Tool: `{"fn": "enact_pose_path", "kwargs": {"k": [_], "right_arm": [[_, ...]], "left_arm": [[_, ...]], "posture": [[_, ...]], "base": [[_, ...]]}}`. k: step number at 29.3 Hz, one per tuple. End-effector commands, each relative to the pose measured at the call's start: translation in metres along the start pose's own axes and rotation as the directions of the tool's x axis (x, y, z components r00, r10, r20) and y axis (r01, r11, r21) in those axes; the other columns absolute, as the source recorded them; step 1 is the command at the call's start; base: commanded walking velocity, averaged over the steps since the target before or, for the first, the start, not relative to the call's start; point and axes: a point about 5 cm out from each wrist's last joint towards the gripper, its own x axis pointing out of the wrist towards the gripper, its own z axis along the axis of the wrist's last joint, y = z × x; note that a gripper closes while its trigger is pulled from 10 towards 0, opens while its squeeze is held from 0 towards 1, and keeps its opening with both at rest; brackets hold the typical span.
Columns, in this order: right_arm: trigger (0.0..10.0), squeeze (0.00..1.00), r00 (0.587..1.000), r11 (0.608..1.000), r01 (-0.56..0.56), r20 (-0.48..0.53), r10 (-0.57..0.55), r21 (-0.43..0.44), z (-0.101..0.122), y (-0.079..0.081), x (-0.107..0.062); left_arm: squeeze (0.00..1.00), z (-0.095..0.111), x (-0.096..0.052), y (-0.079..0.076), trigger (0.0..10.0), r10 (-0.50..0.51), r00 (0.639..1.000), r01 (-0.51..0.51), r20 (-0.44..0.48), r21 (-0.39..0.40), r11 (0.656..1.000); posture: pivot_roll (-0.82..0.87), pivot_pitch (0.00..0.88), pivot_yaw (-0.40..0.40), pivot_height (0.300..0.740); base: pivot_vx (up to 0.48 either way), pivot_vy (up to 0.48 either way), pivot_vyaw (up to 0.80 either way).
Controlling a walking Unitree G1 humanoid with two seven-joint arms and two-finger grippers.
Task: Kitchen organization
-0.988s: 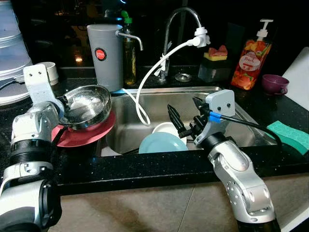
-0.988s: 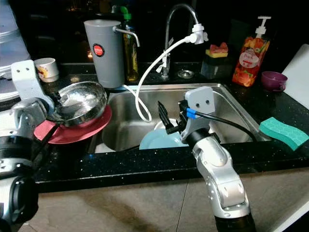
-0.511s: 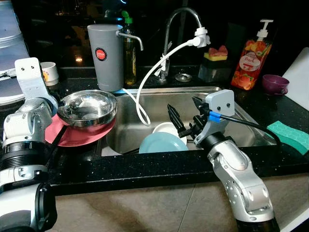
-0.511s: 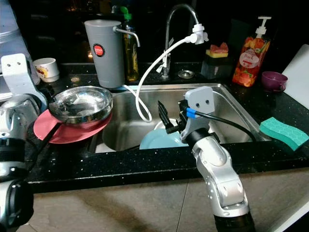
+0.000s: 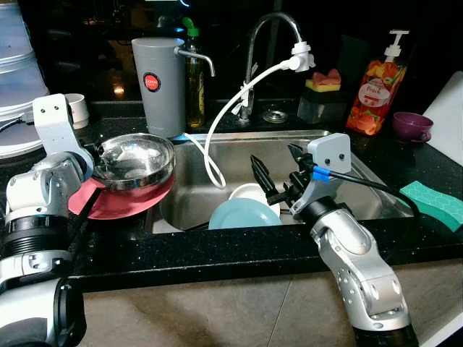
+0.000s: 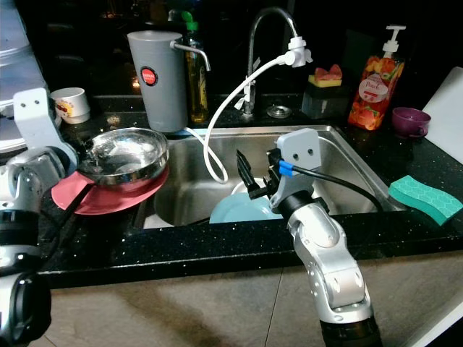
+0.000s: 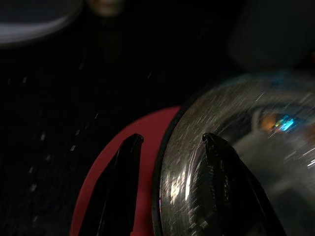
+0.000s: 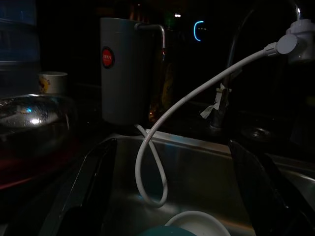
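Head views, sink (image 5: pixel 347 155): holding a light blue plate (image 5: pixel 242 215) and a white bowl (image 5: pixel 249 192).
Head views, surface (image 5: pixel 217 253): carrying a steel bowl (image 5: pixel 135 160), sitting on a red plate (image 5: pixel 126 202).
Left wrist view, left tool (image 7: pixel 169 140): straddling the steel bowl's rim, fingers spread.
Right wrist view, right tool (image 8: pixel 173 142): hovering over the sink, fingers spread wide, gripping nothing.
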Motion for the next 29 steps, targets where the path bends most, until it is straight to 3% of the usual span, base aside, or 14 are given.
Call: {"fn": "enact_pose_path", "kwargs": {"k": [1, 13, 17, 29], "right_arm": [[10.0, 0.00, 1.000, 1.000, 0.003, 0.011, -0.003, 0.000, 0.001, 0.000, 0.000], [10.0, 0.00, 1.000, 1.000, 0.000, 0.016, 0.000, 0.001, 0.001, 0.000, 0.001], [10.0, 0.00, 1.000, 1.000, 0.005, 0.015, -0.005, 0.002, 0.001, 0.000, 0.000], [10.0, 0.00, 1.000, 1.000, 0.007, 0.015, -0.007, 0.004, 0.000, 0.000, 0.001]], "left_arm": [[0.00, -0.014, 0.001, 0.008, 10.0, 0.039, 0.997, -0.038, -0.061, 0.012, 0.999], [0.00, -0.013, -0.001, 0.016, 9.7, 0.079, 0.996, -0.077, -0.042, 0.036, 0.996], [0.00, 0.007, -0.005, 0.016, 10.0, 0.102, 0.994, -0.103, 0.046, 0.026, 0.994], [0.00, 0.020, -0.008, 0.015, 10.0, 0.067, 0.996, -0.068, 0.056, 0.014, 0.998]], "posture": [[0.03, 0.093, 0.002, 0.740], [0.03, 0.092, -0.002, 0.740], [0.03, 0.094, 0.001, 0.740], [0.03, 0.096, 0.002, 0.740]], "base": [[0.000, 0.000, 0.00], [0.000, 0.000, 0.00], [0.000, 0.000, 0.00], [0.000, 0.000, 0.00]]}}
